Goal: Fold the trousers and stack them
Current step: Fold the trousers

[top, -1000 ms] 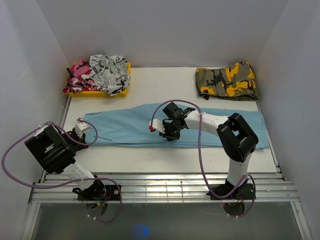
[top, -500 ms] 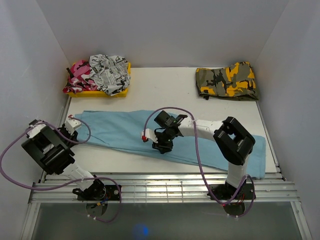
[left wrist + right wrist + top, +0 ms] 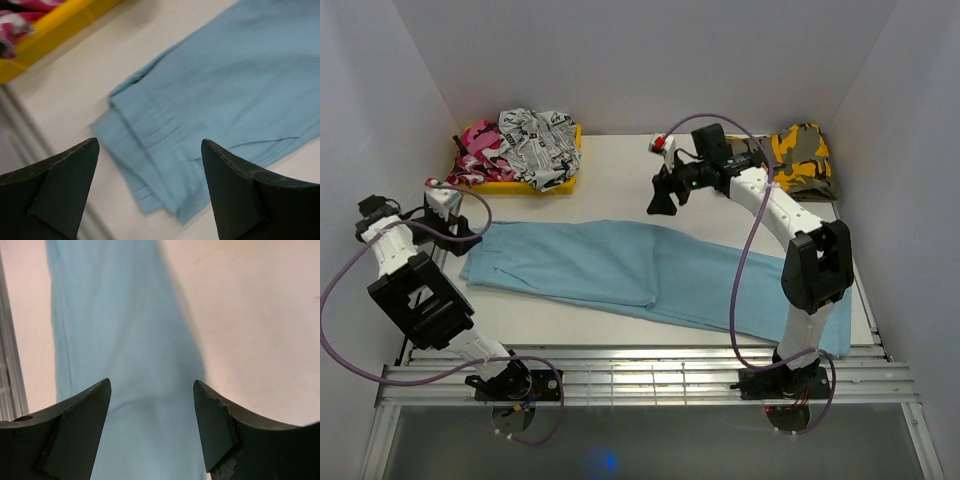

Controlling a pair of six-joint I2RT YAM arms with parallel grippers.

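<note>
Left gripper (image 3: 150, 150), right gripper (image 3: 152, 390) both apart (clear of trousers (image 3: 620, 270)); yellow tray (image 3: 560, 184), camouflage garment (image 3: 807, 165) beyond.

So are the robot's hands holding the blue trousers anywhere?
No, nothing is held. The left gripper and right gripper are open, above the trousers.

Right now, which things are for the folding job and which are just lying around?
For the job:
light-blue trousers

Just lying about:
folded camouflage garment
yellow tray
pink patterned cloth and black-and-white printed cloth, piled on the tray
</note>
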